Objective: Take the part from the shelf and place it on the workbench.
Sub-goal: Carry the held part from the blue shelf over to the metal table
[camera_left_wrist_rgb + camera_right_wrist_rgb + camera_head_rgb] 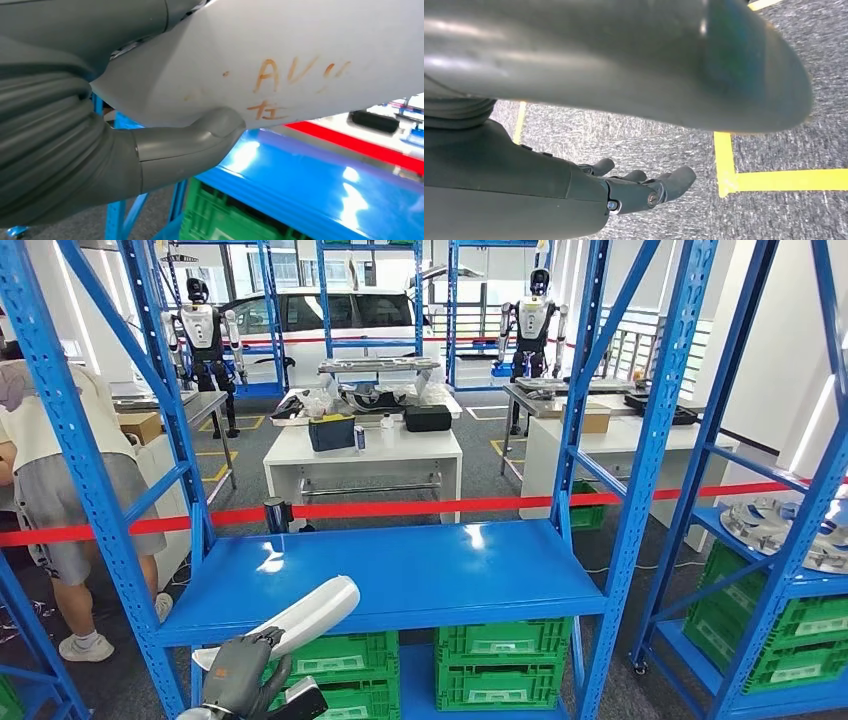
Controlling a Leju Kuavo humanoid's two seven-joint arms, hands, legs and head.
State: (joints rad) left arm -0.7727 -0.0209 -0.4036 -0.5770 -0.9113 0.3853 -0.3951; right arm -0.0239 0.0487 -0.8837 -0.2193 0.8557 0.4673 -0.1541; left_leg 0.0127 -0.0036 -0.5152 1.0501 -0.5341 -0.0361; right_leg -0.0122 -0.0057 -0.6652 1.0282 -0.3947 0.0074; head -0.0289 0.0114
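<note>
Part: a long white curved panel, gripped in the left hand low in the head view, in front of the blue shelf. It slants up and away from the hand, its far end lying over the near edge of the shelf board; whether it touches the board I cannot tell. In the left wrist view the thick grey thumb presses against the underside of the part, which carries orange handwritten marks. The darker fingers are hidden behind the panel, so how far they wrap round is unclear.

Right hand hangs over grey carpet with yellow floor tape; its fingers are loosely spread and hold nothing.

Step, as judged: the pick from the shelf looks done and the carry is in hand. The part is off the shelf surface or nearly so, and not yet placed.

Next move calls for drawing the long panel clear of the blue uprights without catching its far end, then turning toward a workbench. A white table stands beyond the red tape barrier; which bench is meant I cannot tell. One-handed hold near one end suggests a risk of the panel swinging.
</note>
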